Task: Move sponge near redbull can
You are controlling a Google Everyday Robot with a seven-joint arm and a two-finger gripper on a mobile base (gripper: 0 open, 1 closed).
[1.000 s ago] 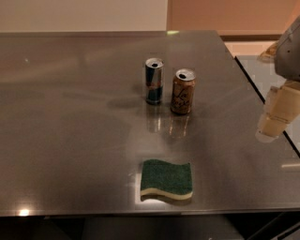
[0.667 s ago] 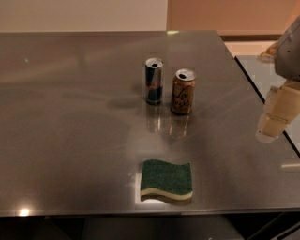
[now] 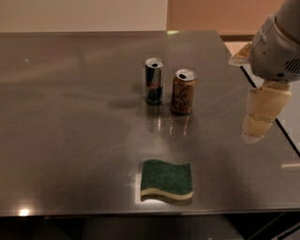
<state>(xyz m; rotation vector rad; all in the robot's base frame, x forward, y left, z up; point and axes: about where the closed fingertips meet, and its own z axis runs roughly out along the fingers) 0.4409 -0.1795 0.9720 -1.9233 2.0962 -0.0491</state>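
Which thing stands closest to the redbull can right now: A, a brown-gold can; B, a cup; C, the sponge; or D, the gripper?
A: the brown-gold can stands upright just beside the redbull can, while the sponge lies apart near the front edge of the table and the gripper hangs off at the table's right side, holding nothing.

Vantage: one camera, high over the near edge of the table (image 3: 56, 117), tilted down.
Facing: straight across the tabletop to the far wall (image 3: 79, 14).
Range: mid-distance, with the sponge (image 3: 167, 178) nearest and the redbull can (image 3: 153, 80) farther back.
Right edge: the gripper (image 3: 255, 133) hangs close in, over the table's right side.
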